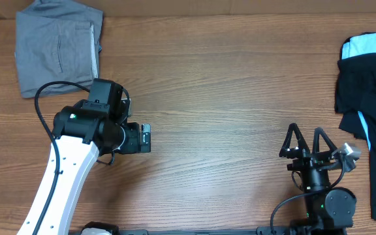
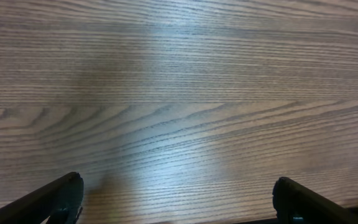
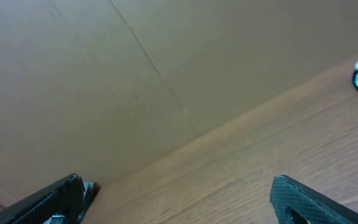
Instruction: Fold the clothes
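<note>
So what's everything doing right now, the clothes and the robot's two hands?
grey clothes, look folded up, lying flat, nothing holding them.
black and light-blue garments, in a rumpled heap, not folded.
left gripper, open, holding nothing.
right gripper, open, holding nothing.

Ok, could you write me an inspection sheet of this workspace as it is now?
Surface: wooden table, no spills seen.
Job's things: grey shorts, lying as a compact rectangle at the far left corner, touched by neither gripper.
Clutter: black garment and light-blue garment heaped at the right edge.
Grippers: left gripper open, empty, over wood; right gripper open, empty.
Cables: black cable looping beside the left arm.
Surroundings: brown board behind the table.
</note>
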Motion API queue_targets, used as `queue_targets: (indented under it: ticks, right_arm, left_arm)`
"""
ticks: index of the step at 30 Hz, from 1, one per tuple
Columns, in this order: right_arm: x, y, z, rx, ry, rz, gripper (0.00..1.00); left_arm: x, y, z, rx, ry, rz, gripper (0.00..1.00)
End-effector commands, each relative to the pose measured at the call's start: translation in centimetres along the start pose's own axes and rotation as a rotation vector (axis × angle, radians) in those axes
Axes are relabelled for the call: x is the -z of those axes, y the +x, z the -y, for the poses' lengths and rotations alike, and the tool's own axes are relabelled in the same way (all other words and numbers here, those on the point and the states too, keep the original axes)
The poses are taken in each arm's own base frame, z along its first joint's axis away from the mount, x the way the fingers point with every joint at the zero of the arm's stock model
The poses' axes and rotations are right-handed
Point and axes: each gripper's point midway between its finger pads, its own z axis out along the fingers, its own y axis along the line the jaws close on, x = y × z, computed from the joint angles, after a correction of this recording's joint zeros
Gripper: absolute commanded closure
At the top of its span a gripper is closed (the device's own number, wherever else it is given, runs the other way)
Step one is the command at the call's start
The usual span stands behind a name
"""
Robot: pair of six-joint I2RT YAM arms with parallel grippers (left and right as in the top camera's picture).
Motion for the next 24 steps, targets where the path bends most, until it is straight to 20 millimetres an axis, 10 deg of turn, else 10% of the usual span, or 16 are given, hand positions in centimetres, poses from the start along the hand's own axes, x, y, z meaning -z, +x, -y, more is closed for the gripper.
queue_targets:
  ticks: [1,24]
  right_arm:
    - [0.0,0.5,0.6,0.008,-0.022,0.046,0.00]
    - [-0.2,3.9,3.8,0.291,0.072,-0.064,0.00]
  left_arm:
    - [-0.6,0.0,0.2,0.007,0.002,-0.028,0.00]
    - [-1.5,0.0,0.1,0.013,-0.008,-0.064,0.00]
